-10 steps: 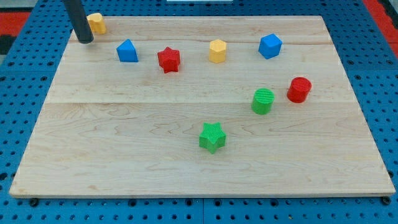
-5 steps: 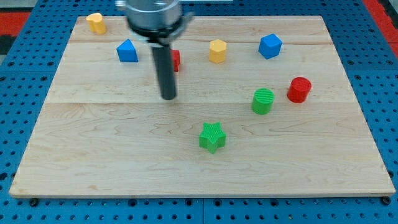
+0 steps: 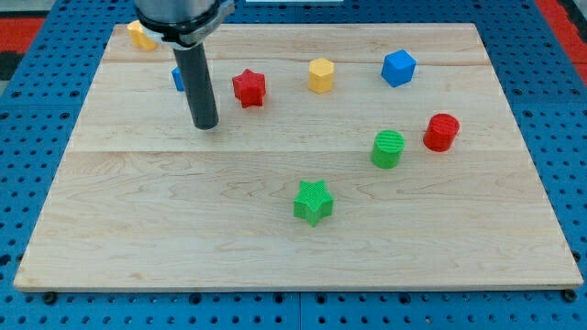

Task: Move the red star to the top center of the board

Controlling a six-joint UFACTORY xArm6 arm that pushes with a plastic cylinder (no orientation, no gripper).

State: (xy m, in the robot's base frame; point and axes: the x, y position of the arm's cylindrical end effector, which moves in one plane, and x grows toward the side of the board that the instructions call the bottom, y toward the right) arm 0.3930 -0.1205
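The red star (image 3: 249,88) lies on the wooden board (image 3: 293,238) in its upper part, left of centre. My tip (image 3: 205,126) rests on the board below and to the left of the red star, about a block's width away and not touching it. The rod rises from the tip toward the view's top and covers most of a blue block (image 3: 177,78), whose shape I cannot make out.
A yellow block (image 3: 139,34) sits at the top left corner. A yellow block (image 3: 321,74) and a blue block (image 3: 399,67) lie right of the red star. A red cylinder (image 3: 441,132), a green cylinder (image 3: 388,148) and a green star (image 3: 314,202) lie lower.
My tip swept from the top left corner down to the middle of the board, then back left and up to its spot beside the red star. No block has moved.
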